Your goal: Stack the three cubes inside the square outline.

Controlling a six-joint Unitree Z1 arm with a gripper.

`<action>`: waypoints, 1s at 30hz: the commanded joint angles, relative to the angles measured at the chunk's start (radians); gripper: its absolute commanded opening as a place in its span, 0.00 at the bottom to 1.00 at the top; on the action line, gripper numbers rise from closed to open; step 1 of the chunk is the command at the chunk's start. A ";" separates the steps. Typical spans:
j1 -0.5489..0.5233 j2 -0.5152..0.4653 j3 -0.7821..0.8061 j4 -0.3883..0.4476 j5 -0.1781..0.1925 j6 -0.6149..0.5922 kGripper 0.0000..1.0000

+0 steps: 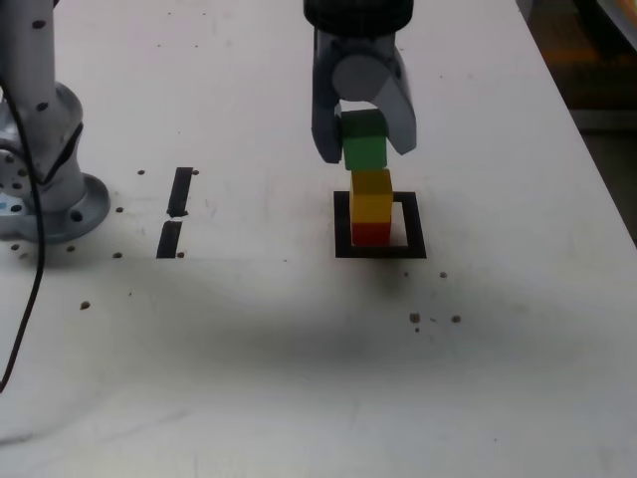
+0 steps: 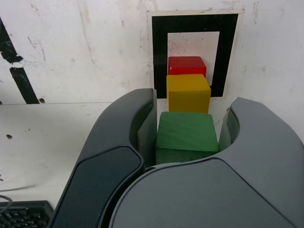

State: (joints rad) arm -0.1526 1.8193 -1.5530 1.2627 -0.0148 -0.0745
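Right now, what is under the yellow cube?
The red cube lies under the yellow cube, inside the square outline. The red cube's top face and the floor beneath it are covered. The gripper holds the green cube above them.

White table [image 1: 299, 378], scuffed, dark specks. Black tape square outline [image 1: 379, 251] on it; red cube [image 1: 372, 233] inside. Two short black tape strips [image 1: 175, 211] toward exterior view's left; arm base [image 1: 50, 199] beyond.

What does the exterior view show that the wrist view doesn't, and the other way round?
Only the exterior view shows the arm's base. Only the wrist view shows a keyboard corner. Both show the tool shut on the green cube over the yellow cube and red cube in the square outline.
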 commanded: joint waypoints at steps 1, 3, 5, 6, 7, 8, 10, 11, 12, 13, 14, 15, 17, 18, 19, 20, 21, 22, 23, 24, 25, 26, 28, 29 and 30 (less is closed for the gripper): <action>-0.002 0.005 0.002 -0.003 -0.001 -0.001 0.21; -0.003 0.008 0.004 -0.007 0.000 -0.001 0.22; -0.004 0.011 0.005 -0.013 0.000 -0.001 0.22; -0.005 0.013 0.005 -0.017 0.000 -0.001 0.22; -0.007 0.015 0.006 -0.021 0.001 -0.001 0.22; -0.009 0.017 0.006 -0.025 0.001 -0.001 0.22; -0.014 0.022 0.008 -0.032 0.002 -0.003 0.22; -0.016 0.025 0.009 -0.036 0.003 -0.004 0.22; -0.018 0.028 0.010 -0.038 0.003 -0.005 0.22; -0.020 0.032 0.011 -0.041 0.003 -0.006 0.22; -0.021 0.034 0.012 -0.043 0.003 -0.006 0.22; -0.022 0.037 0.013 -0.044 0.003 -0.007 0.22; -0.023 0.041 0.014 -0.045 0.004 -0.007 0.22; -0.024 0.043 0.015 -0.045 0.004 -0.007 0.22; -0.024 0.044 0.017 -0.045 0.005 -0.007 0.22; -0.024 0.045 0.018 -0.045 0.006 -0.007 0.22; -0.024 0.046 0.019 -0.045 0.007 -0.008 0.22; -0.025 0.047 0.020 -0.045 0.008 -0.008 0.22; -0.025 0.048 0.021 -0.045 0.010 -0.008 0.22; -0.025 0.049 0.022 -0.045 0.011 -0.008 0.23; -0.025 0.049 0.023 -0.045 0.012 -0.009 0.24; -0.025 0.051 0.024 -0.045 0.013 -0.009 0.25; -0.025 0.053 0.026 -0.046 0.014 -0.010 0.28; -0.025 0.055 0.027 -0.046 0.014 -0.011 0.30; -0.025 0.056 0.027 -0.047 0.013 -0.011 0.32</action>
State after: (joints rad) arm -0.1755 1.8708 -1.5272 1.2180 -0.0025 -0.0847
